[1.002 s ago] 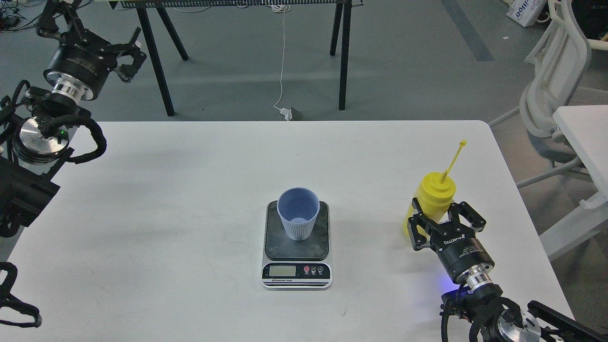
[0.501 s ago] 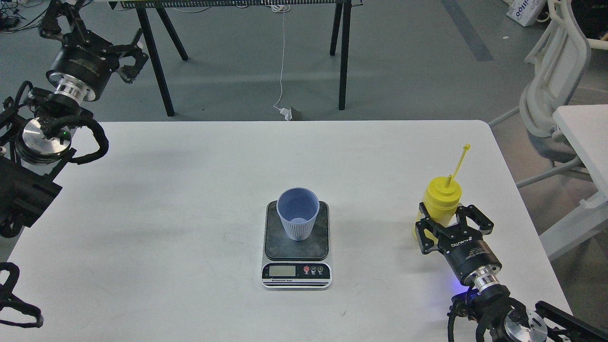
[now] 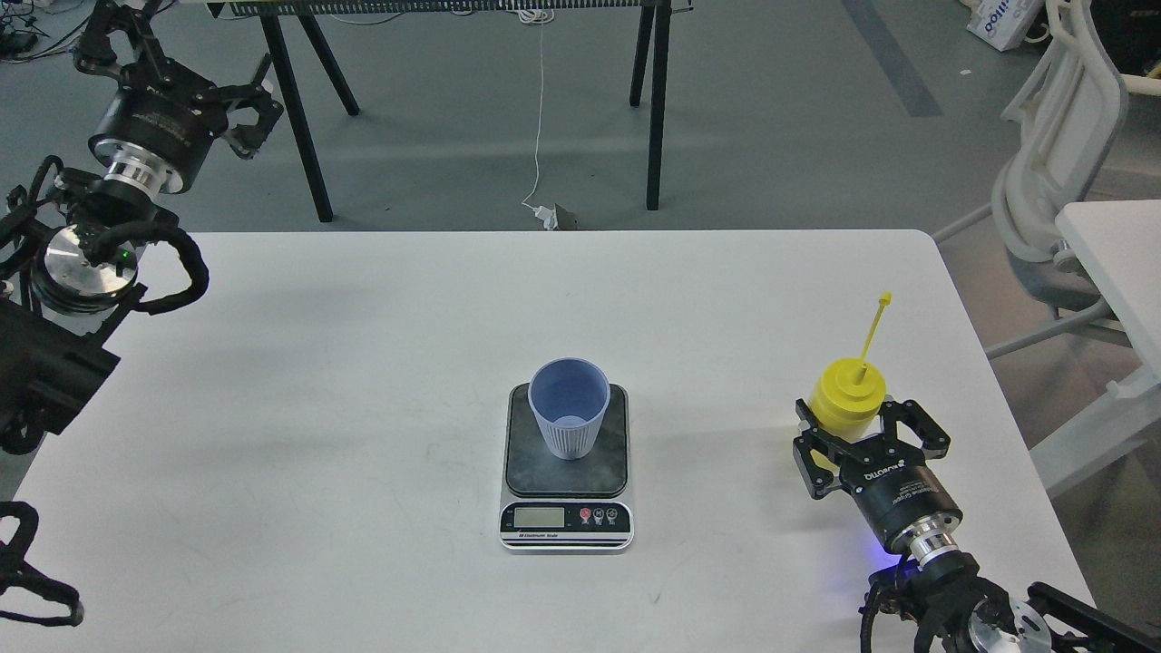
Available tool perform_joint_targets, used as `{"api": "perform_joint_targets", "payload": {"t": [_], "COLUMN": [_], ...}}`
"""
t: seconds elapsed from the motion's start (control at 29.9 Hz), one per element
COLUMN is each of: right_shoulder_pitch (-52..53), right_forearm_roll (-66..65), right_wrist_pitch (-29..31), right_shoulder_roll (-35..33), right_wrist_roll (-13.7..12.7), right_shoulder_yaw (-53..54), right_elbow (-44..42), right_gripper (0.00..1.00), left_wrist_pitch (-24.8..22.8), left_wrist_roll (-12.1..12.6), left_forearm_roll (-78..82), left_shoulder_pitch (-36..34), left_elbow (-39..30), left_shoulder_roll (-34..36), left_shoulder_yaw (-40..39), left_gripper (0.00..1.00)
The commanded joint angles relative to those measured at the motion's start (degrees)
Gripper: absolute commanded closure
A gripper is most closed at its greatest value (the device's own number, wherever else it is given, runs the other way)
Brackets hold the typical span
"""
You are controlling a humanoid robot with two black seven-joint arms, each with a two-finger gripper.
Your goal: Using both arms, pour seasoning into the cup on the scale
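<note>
The yellow seasoning bottle [image 3: 848,392] stands near the table's right edge, its cap strap [image 3: 874,328] sticking up. My right gripper [image 3: 853,419] is opening around the bottle's body from the near side, one finger on each side. The light-blue ribbed cup [image 3: 569,408] stands upright on the scale [image 3: 566,519] at the table's middle, well left of the bottle. My left gripper [image 3: 255,111] is open and empty, raised beyond the table's far left corner, far from the cup.
The white table [image 3: 363,363] has a rounded far right corner. A white chair [image 3: 1061,145] and a second white table [image 3: 1120,245] stand to the right. Black trestle legs [image 3: 655,109] and a white cable [image 3: 540,118] are on the floor behind.
My right gripper has drawn the bottle to the right and nearer to me, and the bottle now stands more upright. The left gripper has barely shifted. Cup and scale have not moved.
</note>
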Motion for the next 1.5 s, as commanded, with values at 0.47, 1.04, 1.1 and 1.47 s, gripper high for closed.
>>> {"api": "perform_joint_targets", "payload": {"t": [0.47,1.04,1.1,1.47], "right_shoulder_pitch": [-12.4,23.3,27.9,38.5], "right_forearm_roll": [-1.0,-15.8,-15.6,-15.0], "right_wrist_pitch": [0.0,0.0,0.0,0.0], "right_shoulder_roll": [-12.4,-14.3,-12.0,1.9], "right_wrist_roll": [0.7,-0.3,-1.0,-5.0], "right_shoulder_yaw": [5.9,10.7,9.3,10.8], "right_elbow": [5.0,-24.2,-28.4,-36.7], "right_gripper": [0.03,0.01,0.01,0.01], "left_wrist_pitch": [1.7,1.7,1.7,1.3], "left_wrist_roll": [-0.1,0.5,0.3,0.2], "left_forearm_roll": [-0.1,0.0,-0.1,-0.1], "left_shoulder_pitch": [0.1,0.3,1.2,2.5], "left_elbow": [-3.3,-2.9,-2.9,-2.9], "left_shoulder_roll": [0.8,1.1,1.0,1.9], "left_shoulder_yaw": [0.0,0.0,-0.1,-0.3], "left_gripper": [0.0,0.0,0.0,0.0]}}
